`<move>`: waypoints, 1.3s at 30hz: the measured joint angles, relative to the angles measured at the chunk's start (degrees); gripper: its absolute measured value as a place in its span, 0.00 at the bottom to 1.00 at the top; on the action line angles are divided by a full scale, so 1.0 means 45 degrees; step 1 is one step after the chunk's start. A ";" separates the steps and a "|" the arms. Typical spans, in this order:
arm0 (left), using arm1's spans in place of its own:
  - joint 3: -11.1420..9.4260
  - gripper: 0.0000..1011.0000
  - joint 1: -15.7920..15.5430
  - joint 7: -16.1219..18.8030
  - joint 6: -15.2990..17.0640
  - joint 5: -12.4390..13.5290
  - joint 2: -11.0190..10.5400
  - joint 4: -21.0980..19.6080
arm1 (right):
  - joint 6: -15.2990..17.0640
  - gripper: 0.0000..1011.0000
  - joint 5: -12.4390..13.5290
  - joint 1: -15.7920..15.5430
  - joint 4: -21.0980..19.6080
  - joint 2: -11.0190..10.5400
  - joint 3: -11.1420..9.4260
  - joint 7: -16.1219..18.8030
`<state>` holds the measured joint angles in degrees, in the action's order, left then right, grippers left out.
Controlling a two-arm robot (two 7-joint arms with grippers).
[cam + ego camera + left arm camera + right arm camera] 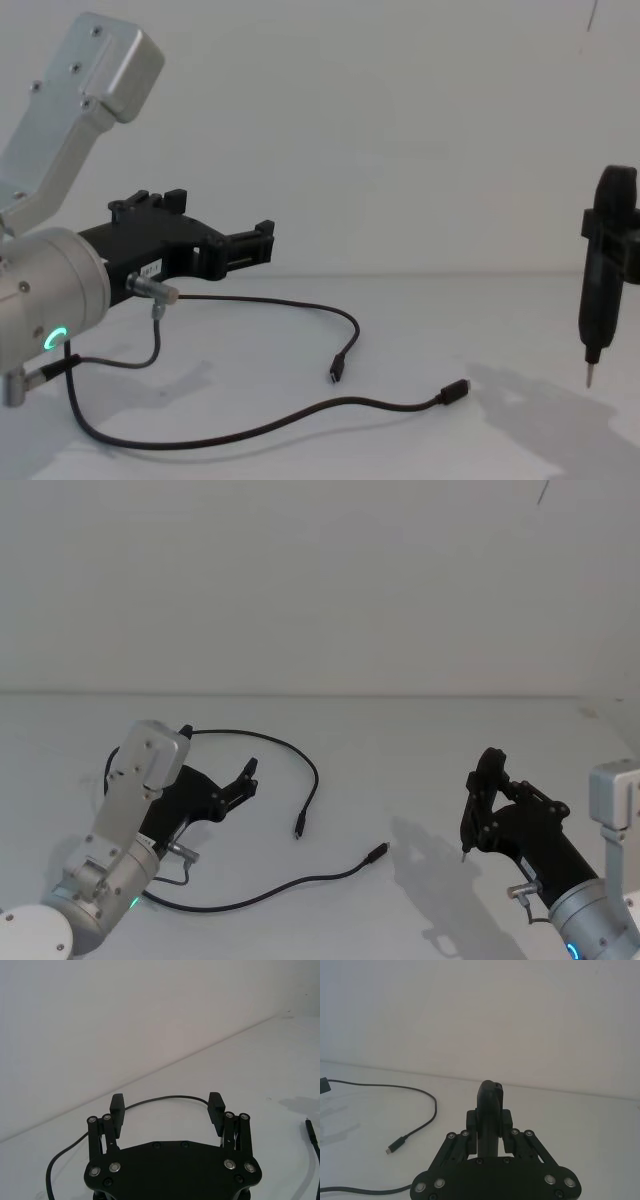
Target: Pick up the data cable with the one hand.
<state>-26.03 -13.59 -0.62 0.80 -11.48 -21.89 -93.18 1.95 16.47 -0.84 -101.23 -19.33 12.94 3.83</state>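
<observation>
The data cable (312,770) is a thin black lead lying loose on the white table, one plug (298,832) near the middle and the other plug (378,852) just to its right. My left gripper (216,752) hovers open above the cable's left loop with nothing between its fingers. In the left wrist view the cable (170,1096) arcs across the table beyond the spread fingertips of that gripper (166,1107). The chest view shows the left gripper (225,225) well above the cable (300,303). My right gripper (487,780) stands at the right, shut on a dark pen-shaped tool (600,290), away from the cable.
A short grey lead with a metal barrel plug (150,290) hangs from the left wrist. The white table (420,740) runs back to a plain white wall. The pen tool's tip (463,858) points down at bare table right of the plugs.
</observation>
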 joint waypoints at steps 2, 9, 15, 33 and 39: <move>0.0000 0.99 0.0000 0.0000 0.0000 0.0000 0.0000 0.0000 | 0.0000 0.28 -0.0001 -0.0001 0.0000 0.0000 0.0000 0.0000; 0.0000 0.99 0.0000 0.0000 0.0000 0.0000 0.0000 0.0001 | 0.0000 0.28 0.0000 0.0000 0.0000 0.0000 0.0000 0.0000; 0.0000 0.99 0.0000 0.0000 0.0001 0.0000 0.0000 0.0001 | 0.0000 0.28 0.0000 0.0000 -0.0001 0.0000 -0.0001 0.0000; 0.0000 0.99 0.0000 -0.0001 0.0000 0.0000 0.0000 0.0001 | 0.0000 0.28 -0.0001 -0.0001 -0.0001 0.0000 0.0000 0.0000; 0.0001 0.99 0.0000 -0.0001 0.0000 0.0000 0.0000 0.0000 | 0.0001 0.28 -0.0001 0.0000 0.0000 0.0000 0.0000 0.0000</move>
<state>-26.02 -13.59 -0.63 0.80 -11.49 -21.89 -93.18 1.95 16.46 -0.84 -101.23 -19.33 12.94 3.83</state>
